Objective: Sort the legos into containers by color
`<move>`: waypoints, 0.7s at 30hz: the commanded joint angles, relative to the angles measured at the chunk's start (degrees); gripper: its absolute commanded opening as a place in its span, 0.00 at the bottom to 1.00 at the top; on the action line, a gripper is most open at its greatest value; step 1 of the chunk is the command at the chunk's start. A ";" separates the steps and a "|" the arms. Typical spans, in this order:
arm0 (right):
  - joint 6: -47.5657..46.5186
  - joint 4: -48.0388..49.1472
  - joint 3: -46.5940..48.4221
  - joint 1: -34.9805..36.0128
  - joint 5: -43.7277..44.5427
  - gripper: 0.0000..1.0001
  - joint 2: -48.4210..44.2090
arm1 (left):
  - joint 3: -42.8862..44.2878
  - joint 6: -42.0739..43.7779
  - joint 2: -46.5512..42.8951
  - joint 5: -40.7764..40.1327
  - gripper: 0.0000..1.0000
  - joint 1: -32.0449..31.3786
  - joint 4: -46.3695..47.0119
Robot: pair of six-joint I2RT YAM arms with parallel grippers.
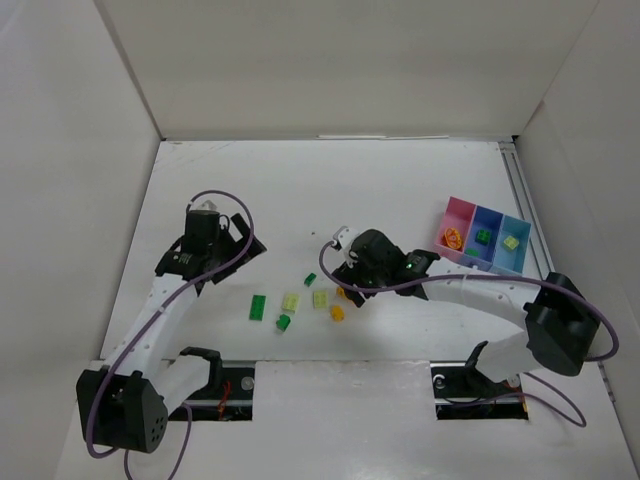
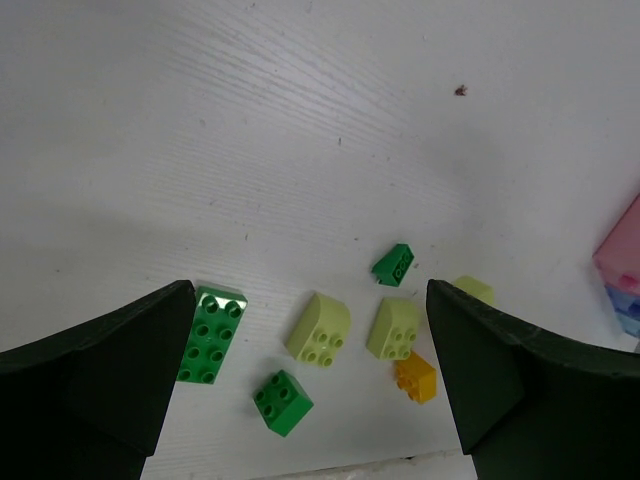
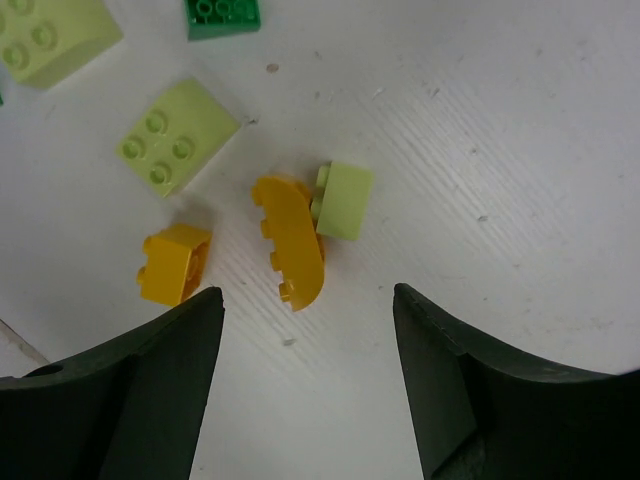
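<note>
Several legos lie loose in the middle of the table: a long dark green brick (image 1: 258,307), a small green one (image 1: 283,322), pale yellow-green ones (image 1: 290,301), and an orange-yellow one (image 1: 337,313). My right gripper (image 1: 342,272) is open just above a curved orange-yellow brick (image 3: 290,240) that touches a small pale yellow-green brick (image 3: 343,200); its jaws (image 3: 308,300) hold nothing. My left gripper (image 1: 243,240) is open and empty (image 2: 308,300), above and to the left of the pile. The pink (image 1: 459,228), dark blue (image 1: 490,225) and light blue (image 1: 516,258) containers stand at the right, the dark blue one with two pieces inside, the others with one each.
White walls enclose the table on three sides. A metal rail (image 1: 522,195) runs along the right edge behind the containers. In the left wrist view the green 2x4 brick (image 2: 212,335), the green 2x2 brick (image 2: 282,402) and the pink bin's corner (image 2: 622,250) show.
</note>
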 commanded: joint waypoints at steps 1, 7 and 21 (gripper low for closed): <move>3.96 4.99 -1.38 1.46 0.00 0.73 1.03 | -1.63 -1.13 -3.04 2.49 1.00 -0.30 0.64; 5.20 8.59 -2.79 1.47 1.59 0.72 3.40 | -2.95 -1.75 -5.50 2.49 1.00 -0.30 0.65; 6.34 9.04 -1.56 1.47 -0.52 0.52 10.96 | -1.80 -1.22 -4.27 1.96 1.00 -0.30 -0.06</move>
